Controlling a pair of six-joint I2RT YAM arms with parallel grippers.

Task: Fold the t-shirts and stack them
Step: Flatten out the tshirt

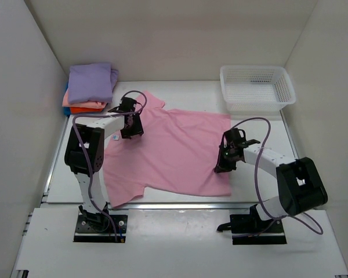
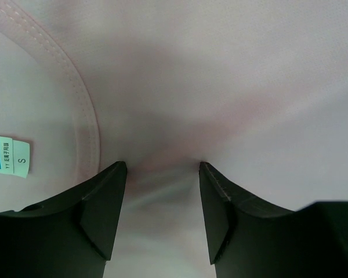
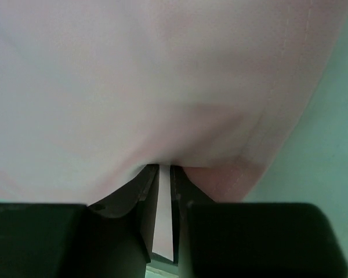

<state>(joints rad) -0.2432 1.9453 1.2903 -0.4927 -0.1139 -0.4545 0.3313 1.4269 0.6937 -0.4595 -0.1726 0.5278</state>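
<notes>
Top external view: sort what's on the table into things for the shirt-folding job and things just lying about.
Job in hand:
- pink t-shirt, spread flat
- folded stack: lavender t-shirt on top, salmon t-shirt and orange t-shirt beneath
- left gripper, open over the pink cloth
- right gripper, pinching its edge

Lying about:
- white mesh basket, far right

The pink t-shirt (image 1: 174,150) is soft matt cloth; the basket (image 1: 256,105) is white plastic mesh.

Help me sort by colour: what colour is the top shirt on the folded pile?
Lavender; the top shirt shows best in the top external view.
</notes>
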